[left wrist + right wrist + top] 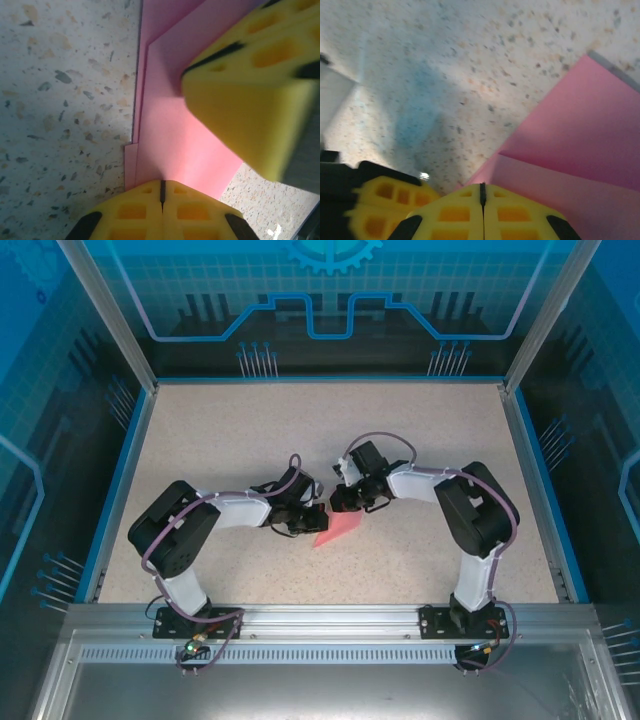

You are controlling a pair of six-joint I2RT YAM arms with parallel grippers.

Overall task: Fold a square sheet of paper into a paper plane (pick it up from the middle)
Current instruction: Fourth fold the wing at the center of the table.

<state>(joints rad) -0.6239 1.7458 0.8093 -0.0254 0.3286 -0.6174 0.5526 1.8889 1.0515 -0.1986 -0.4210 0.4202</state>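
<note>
The pink-red square sheet of paper (341,529) lies flat on the speckled table between the two arms, folded over on itself. Its stacked layers and stepped edges show in the left wrist view (172,125), and a fold line crosses it in the right wrist view (580,150). My left gripper (316,513) is shut, its yellow tips (162,184) down on the sheet's near end. My right gripper (336,503) is shut too, its tips (482,187) at the sheet's edge. The right gripper's fingers (250,95) hang over the sheet, close to the left one.
The speckled table (230,430) is bounded by a blue rim with dark panels behind. The left gripper's yellow finger (385,202) sits right beside the right gripper's tips. Both arm bases stand at the near metal rail (320,625).
</note>
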